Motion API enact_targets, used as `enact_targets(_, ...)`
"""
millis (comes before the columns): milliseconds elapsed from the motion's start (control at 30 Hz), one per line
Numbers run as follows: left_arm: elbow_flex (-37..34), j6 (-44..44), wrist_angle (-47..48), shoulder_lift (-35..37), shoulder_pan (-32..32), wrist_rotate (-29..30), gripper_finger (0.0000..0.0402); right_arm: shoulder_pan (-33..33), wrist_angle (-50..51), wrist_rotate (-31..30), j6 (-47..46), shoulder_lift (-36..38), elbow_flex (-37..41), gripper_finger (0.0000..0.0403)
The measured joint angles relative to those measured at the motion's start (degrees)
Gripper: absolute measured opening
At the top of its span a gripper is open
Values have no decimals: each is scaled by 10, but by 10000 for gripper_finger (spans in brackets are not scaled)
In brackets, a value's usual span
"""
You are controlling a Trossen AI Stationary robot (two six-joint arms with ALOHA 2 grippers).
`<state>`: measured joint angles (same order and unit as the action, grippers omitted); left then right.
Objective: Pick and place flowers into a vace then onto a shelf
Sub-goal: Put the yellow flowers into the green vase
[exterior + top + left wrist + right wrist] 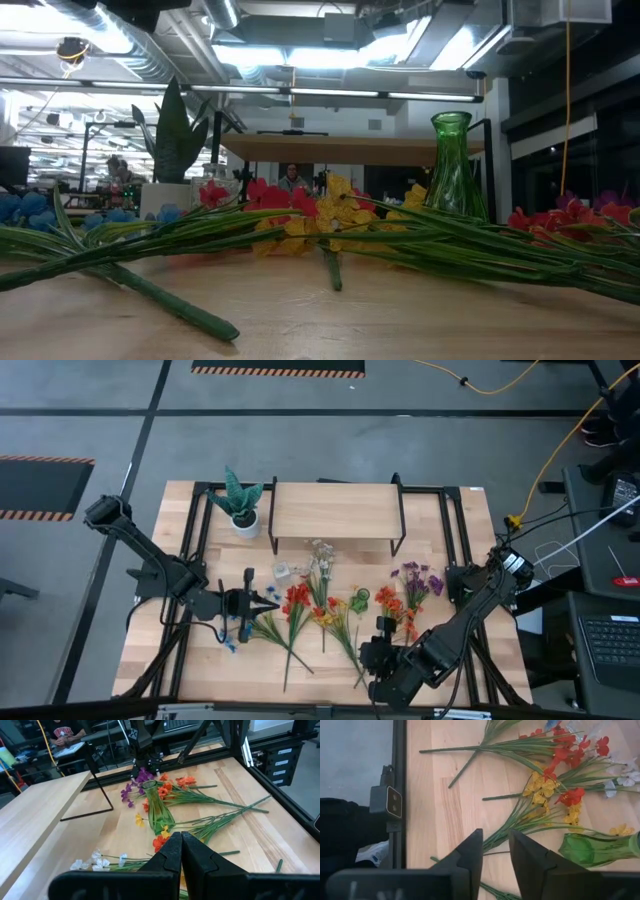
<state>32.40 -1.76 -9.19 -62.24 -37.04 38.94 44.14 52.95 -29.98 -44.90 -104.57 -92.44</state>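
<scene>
A grey floor (90,425) surrounds the wooden table (225,660), crossed by dark lines, with black-and-orange striped mats (278,368) at the top and left edges. A yellow cable (560,435) snakes across the upper right. Ceiling strip lights (300,50) and ducts fill the low view's upper half.

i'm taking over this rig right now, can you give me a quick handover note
Left gripper: shut, empty, over the table's left side near the blue flowers.
Right gripper: part open, empty, over the near edge of the table, just short of the green stems.
Flowers: all lying loose across the middle of the table, none picked up.
Vase: green glass, upright among the flowers, nothing in it.
Shelf: at the back of the table, top bare.
Done: nothing visible yet.
Left: put stems in the vase, then set it on the shelf.
</scene>
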Motion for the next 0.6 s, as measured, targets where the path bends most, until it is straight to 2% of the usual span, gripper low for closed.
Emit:
enact_targets(367,0,0,0,0,0,0,3,0,0,0,1,0,0,174)
enact_targets(600,0,0,0,0,0,0,4,0,0,1,-3,0,0,197)
